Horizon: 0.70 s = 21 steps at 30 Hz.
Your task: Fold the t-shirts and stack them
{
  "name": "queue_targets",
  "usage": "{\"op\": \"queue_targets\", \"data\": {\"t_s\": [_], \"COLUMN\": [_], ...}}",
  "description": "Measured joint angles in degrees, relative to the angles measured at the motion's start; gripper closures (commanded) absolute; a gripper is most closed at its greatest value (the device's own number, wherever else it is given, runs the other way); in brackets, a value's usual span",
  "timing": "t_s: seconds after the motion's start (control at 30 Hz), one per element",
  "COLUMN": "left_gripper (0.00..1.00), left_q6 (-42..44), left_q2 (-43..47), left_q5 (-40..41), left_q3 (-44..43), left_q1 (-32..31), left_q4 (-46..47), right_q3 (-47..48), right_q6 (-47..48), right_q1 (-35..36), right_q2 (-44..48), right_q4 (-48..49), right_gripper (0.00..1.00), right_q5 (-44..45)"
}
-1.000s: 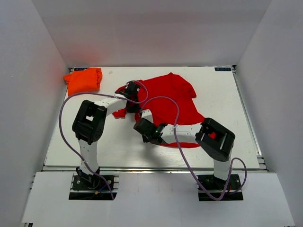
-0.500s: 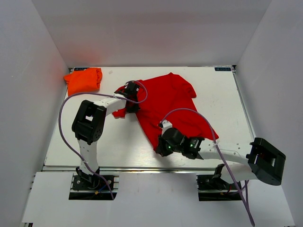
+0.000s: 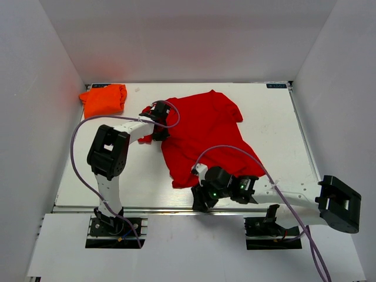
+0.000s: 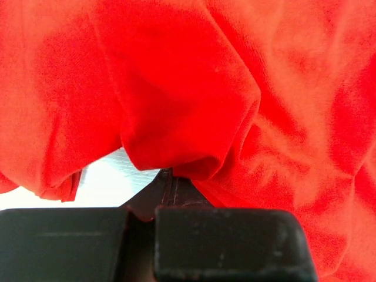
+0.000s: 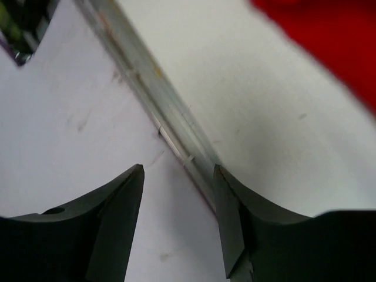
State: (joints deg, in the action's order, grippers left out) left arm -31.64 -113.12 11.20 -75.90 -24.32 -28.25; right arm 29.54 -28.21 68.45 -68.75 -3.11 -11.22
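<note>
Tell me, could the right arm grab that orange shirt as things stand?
Probably not easily. The orange shirt sits in the far left corner, while the right gripper hangs open at the near edge, with the red shirt and the left arm lying between them.

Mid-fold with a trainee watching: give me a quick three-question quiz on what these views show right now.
1. True or false: the left hand is shut on the red t-shirt.
2. Where does the orange t-shirt lie? A) on top of the red one; B) apart from it, at the far left corner of the table; C) in the right hand.
3. Fill in: the right hand, over the table's near edge, is ___ and empty.
Key: 1 true; 2 B; 3 open.
</note>
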Motion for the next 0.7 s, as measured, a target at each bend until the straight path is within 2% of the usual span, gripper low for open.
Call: {"op": "queue_targets", "data": {"t_s": [0.1,0.27,0.47,0.7], "left_gripper": [1.0,1.0,1.0,1.0], "left_q6": [0.2,0.6,0.8,1.2], "left_q2": [0.1,0.2,0.3,0.3], "left_q5": [0.7,1.5,1.6,1.6], "left_q3": [0.1,0.3,0.3,0.5], "left_q1": [0.0,0.1,0.2,0.2], "left_q4": [-0.1,-0.2,-0.2,-0.1], "right_q3": [4.0,11.8,21.9,24.3], "right_q6": [1.3,5.5,13.9,25.9], "right_q1": [-0.2,-1.1,-1.1,-0.3], "right_q2": [0.8,0.0,-13.0,-22.5], "right_q4": [-3.1,-2.5,1.1,1.6], "right_gripper": [0.46,0.43,0.44,0.44], "right_q5": [7.3,17.4,12.5,10.3]}}
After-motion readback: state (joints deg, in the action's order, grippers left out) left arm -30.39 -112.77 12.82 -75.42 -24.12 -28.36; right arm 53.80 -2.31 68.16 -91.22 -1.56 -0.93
